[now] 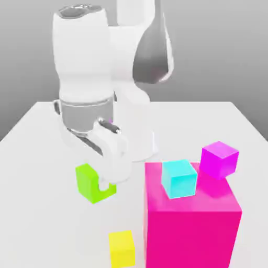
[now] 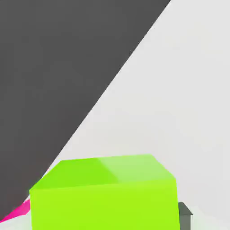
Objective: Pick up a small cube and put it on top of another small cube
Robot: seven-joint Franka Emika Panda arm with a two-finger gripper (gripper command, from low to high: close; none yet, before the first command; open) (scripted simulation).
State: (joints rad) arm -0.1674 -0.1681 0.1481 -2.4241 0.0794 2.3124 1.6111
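Risk check: lime-green cube [image 1: 93, 183] clamped in my pincer [image 1: 106, 184], left of centre in the exterior view.
Finger covers only one corner; cube could twist or slip loose above the tabletop [image 1: 42, 136], missing the yellow cube [image 1: 121, 247] lower in the exterior view.

A big pink block [image 1: 191, 230] stands on the white table [image 1: 36, 131]. A cyan cube [image 1: 179, 179] rests on its top, and a magenta cube [image 1: 220, 159] sits at its far corner toward the exterior view's right.
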